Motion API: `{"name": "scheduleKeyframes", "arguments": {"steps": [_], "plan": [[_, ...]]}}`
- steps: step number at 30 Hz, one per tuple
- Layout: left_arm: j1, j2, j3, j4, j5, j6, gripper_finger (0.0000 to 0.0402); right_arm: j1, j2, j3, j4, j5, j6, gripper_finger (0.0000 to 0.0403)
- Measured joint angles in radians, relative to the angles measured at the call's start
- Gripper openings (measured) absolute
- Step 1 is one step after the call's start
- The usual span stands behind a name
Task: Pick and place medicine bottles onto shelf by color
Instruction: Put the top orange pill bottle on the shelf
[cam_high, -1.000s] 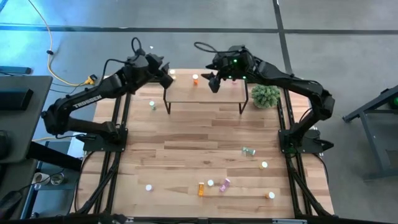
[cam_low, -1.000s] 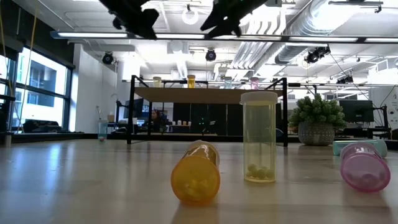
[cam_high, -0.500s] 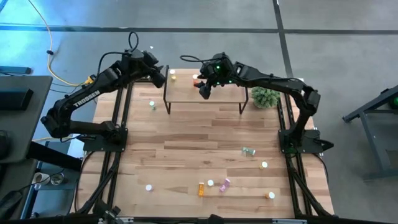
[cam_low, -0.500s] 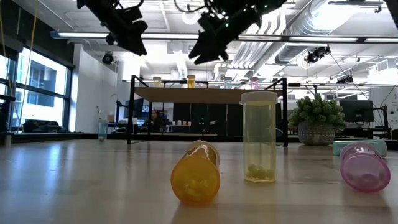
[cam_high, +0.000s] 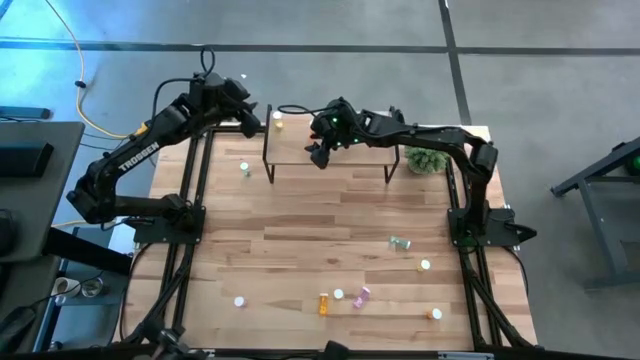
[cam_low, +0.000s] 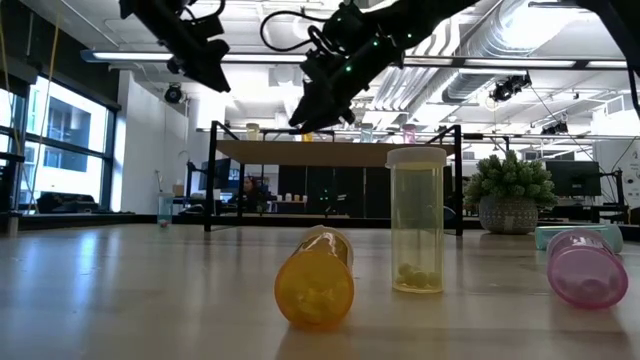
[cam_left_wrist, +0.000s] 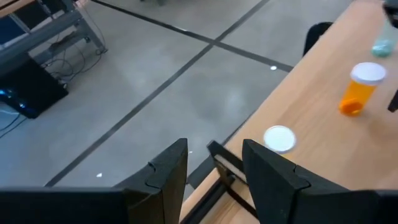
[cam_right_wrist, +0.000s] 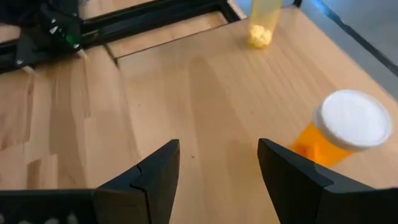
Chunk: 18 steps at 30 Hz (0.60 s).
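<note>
The light-wood shelf (cam_high: 345, 150) stands at the table's far side. A yellow bottle (cam_high: 278, 124) stands on its far left corner; the right wrist view shows it (cam_right_wrist: 263, 23) and an upright orange bottle (cam_right_wrist: 343, 129) on the shelf. My right gripper (cam_high: 318, 155) hangs open and empty over the shelf's left half (cam_right_wrist: 217, 146). My left gripper (cam_high: 258, 122) is open and empty above the shelf's far left corner (cam_left_wrist: 214, 146), near a white cap (cam_left_wrist: 280, 138). More bottles lie near the table's front edge: orange (cam_high: 323, 302), pink (cam_high: 362, 297), green (cam_high: 400, 243).
A green plant ball (cam_high: 428, 153) stands just right of the shelf. A green bottle (cam_high: 244, 168) stands left of the shelf's front leg. In the low view a lying orange bottle (cam_low: 315, 280), an upright yellow one (cam_low: 417, 220) and a pink one (cam_low: 585, 268) are close to the camera.
My right gripper has gone toward the table's left edge and down, from the shelf's far middle to over its left half, staying open. My left gripper has drifted a little toward the table's left edge.
</note>
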Motion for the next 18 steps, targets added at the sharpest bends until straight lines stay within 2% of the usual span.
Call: {"name": "scheduleKeyframes", "arguments": {"steps": [18], "plan": [[0.009, 0.001, 0.000, 0.000, -0.001, 0.044, 0.0145, -0.001, 0.007, 0.000, 0.010, 0.085, 0.024, 0.0208]]}}
